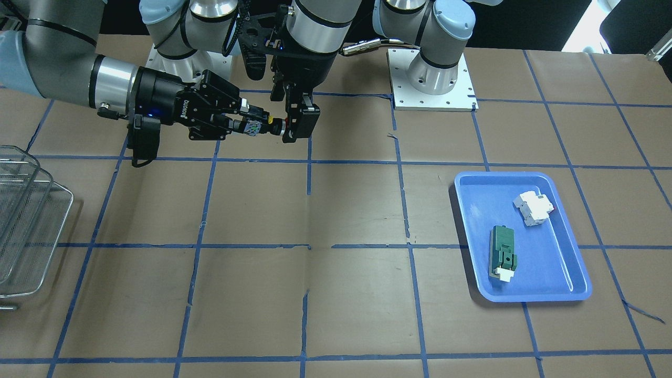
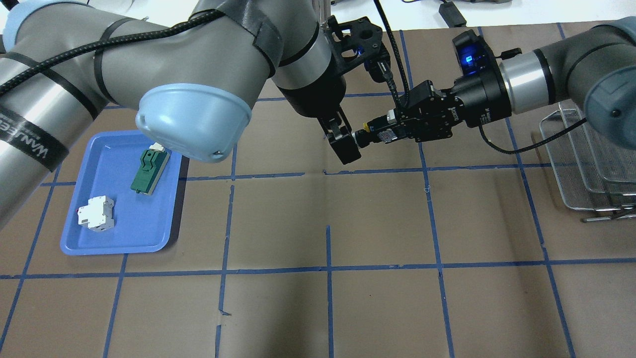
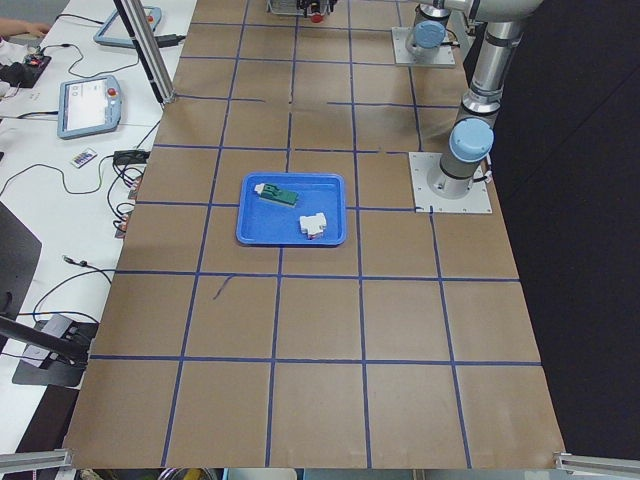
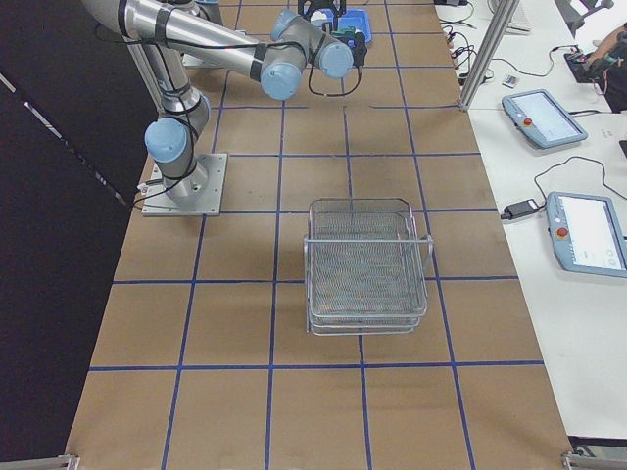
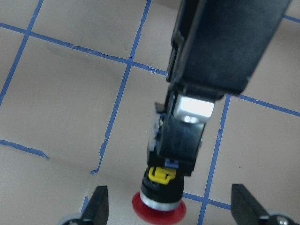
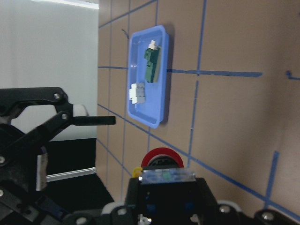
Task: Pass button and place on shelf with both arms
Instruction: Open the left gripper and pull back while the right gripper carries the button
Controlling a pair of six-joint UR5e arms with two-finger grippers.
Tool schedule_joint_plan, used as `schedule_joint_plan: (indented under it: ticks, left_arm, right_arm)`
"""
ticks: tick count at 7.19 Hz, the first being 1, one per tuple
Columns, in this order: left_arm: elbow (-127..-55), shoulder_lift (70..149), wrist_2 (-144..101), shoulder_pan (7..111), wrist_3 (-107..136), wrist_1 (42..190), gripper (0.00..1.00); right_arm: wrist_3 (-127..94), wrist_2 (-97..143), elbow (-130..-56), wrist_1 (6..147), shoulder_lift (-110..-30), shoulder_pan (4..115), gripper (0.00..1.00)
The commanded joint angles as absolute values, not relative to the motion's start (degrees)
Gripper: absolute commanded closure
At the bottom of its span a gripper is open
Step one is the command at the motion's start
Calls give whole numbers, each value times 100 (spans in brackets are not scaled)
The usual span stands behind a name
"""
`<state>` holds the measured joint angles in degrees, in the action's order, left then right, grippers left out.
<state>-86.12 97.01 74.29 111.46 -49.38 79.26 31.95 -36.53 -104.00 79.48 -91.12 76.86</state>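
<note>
The button (image 1: 268,126) is held level in the air over the far middle of the table. My right gripper (image 1: 251,124) is shut on its dark body, and the red cap points at my left gripper (image 1: 295,126). The left gripper hangs down from above, open. In the left wrist view its fingertips (image 5: 99,202) stand wide apart on either side of the red cap (image 5: 158,209) without touching it. The overhead view shows the same meeting, button (image 2: 370,135) between both grippers. The wire-mesh shelf (image 1: 29,210) stands at the table's end on my right and also shows in the overhead view (image 2: 591,164).
A blue tray (image 1: 556,265) sits on my left side and holds a green block (image 1: 503,252) and a white breaker (image 1: 534,207). Brown paper with a blue tape grid covers the table. My right arm (image 1: 63,73) stretches high above the table.
</note>
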Motion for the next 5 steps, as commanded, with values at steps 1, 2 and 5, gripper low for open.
schedule_joint_plan:
  ticks: [1, 2, 5]
  left_arm:
    - [-8622, 9537, 7436, 10707, -5001, 8068, 8]
    - [-8631, 9414, 7514, 10401, -5279, 8486, 0]
    - [-8631, 8922, 8214, 9021, -5337, 9816, 0]
  right_arm:
    - [3102, -5311, -9671, 8086, -9123, 7472, 83]
    - [3103, -6083, -9398, 8408, -9132, 7427, 83]
    - [3182, -8370, -9167, 9593, -9149, 7418, 84]
